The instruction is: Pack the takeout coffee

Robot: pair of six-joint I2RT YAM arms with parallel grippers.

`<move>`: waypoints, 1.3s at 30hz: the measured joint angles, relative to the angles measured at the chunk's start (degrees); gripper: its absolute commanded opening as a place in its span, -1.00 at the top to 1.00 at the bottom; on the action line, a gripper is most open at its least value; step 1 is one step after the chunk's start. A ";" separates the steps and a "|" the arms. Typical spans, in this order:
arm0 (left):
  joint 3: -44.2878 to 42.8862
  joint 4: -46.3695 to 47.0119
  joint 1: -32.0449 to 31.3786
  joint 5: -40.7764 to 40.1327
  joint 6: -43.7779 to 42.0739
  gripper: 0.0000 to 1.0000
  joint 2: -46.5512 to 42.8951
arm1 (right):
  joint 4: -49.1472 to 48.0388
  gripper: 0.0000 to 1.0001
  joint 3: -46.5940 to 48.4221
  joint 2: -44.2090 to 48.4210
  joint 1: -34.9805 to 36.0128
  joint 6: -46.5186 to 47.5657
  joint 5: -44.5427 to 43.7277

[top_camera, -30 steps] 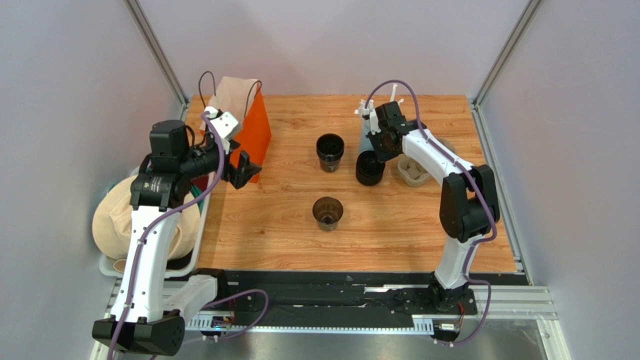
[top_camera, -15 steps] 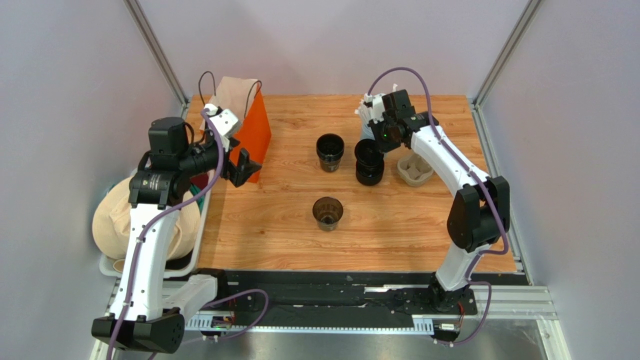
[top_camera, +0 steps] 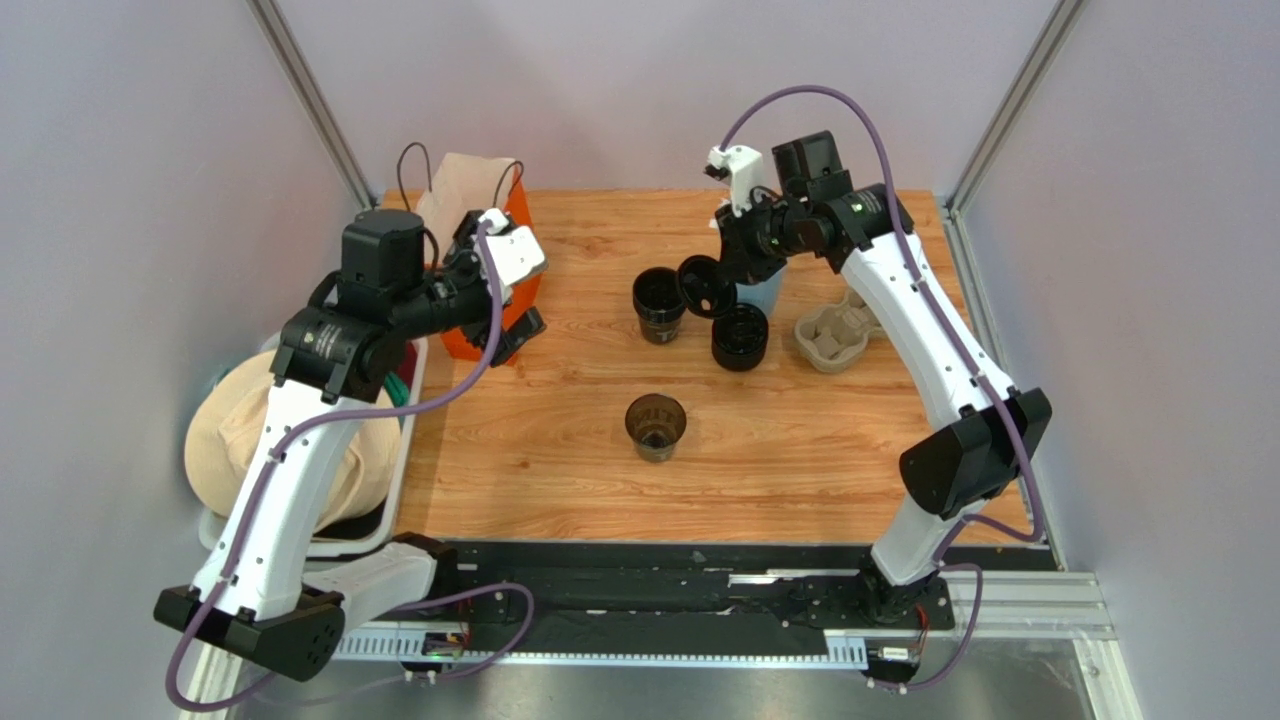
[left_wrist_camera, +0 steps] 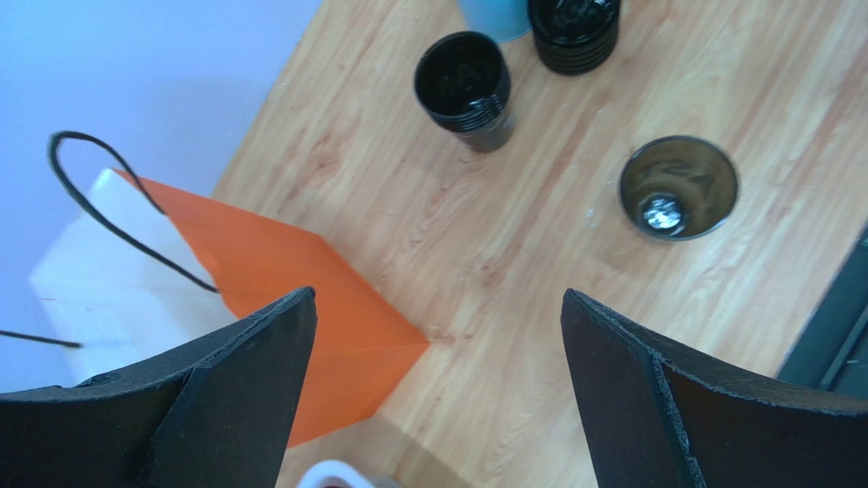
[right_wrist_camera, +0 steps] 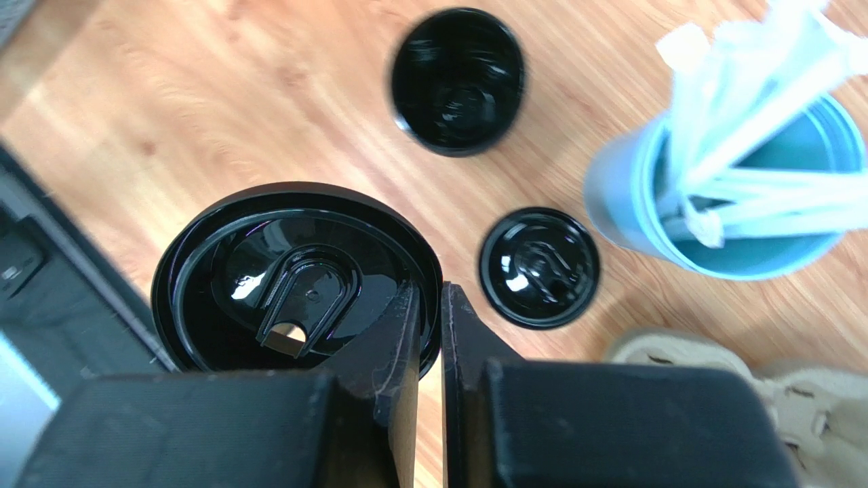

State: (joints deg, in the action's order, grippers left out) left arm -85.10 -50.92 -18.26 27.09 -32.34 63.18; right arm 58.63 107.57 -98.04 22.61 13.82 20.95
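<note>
Top view: right gripper (top_camera: 715, 279) clamped on a black lid (top_camera: 696, 285), raised over the gap between a black cup (top_camera: 658, 305) and the lid stack (top_camera: 738, 336); the coffee cup (top_camera: 655, 426) stands uncovered mid-table, well apart from both grippers; left gripper (top_camera: 516, 330) beside the orange bag (top_camera: 458, 192), jaws apart.
Left wrist: jaws wide, nothing between them; bag and coffee cup below.
Right wrist: fingers (right_wrist_camera: 408, 336) pinch the lid's rim; blue straw cup (right_wrist_camera: 713, 203) to the right.

The right hand (right_wrist_camera: 428, 305) pinches a black lid (right_wrist_camera: 295, 290) by its rim. On the table (right_wrist_camera: 204, 102), a second lid (right_wrist_camera: 539, 267) lies just left of the blue cup (right_wrist_camera: 621, 198) of straws (right_wrist_camera: 754, 112). An open black cup (right_wrist_camera: 458, 79) stands farther left, and a tray (right_wrist_camera: 693, 366) shows below the blue cup.
</note>
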 measured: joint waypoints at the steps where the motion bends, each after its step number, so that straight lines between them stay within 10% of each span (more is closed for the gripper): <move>1: -0.15 0.11 -0.37 -1.09 -1.40 -0.97 0.24 | 1.07 0.84 1.07 -0.02 0.55 0.31 0.83; 11: -4.35 2.36 -8.35 -14.21 -24.41 -0.98 1.27 | 9.75 0.82 4.63 -0.24 8.26 4.55 5.29; 21: 22.29 14.49 -12.57 -4.63 -56.52 -0.98 -16.76 | 12.24 0.82 8.11 -3.06 9.64 5.57 13.14; 39: 19.69 17.09 -26.47 -2.58 -59.19 -0.48 -6.01 | 11.85 0.81 4.83 -3.02 12.87 5.53 14.73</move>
State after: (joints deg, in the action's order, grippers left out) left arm -65.41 -33.82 -44.73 24.51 -91.53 57.17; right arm 70.48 112.40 -101.06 35.48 19.35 35.68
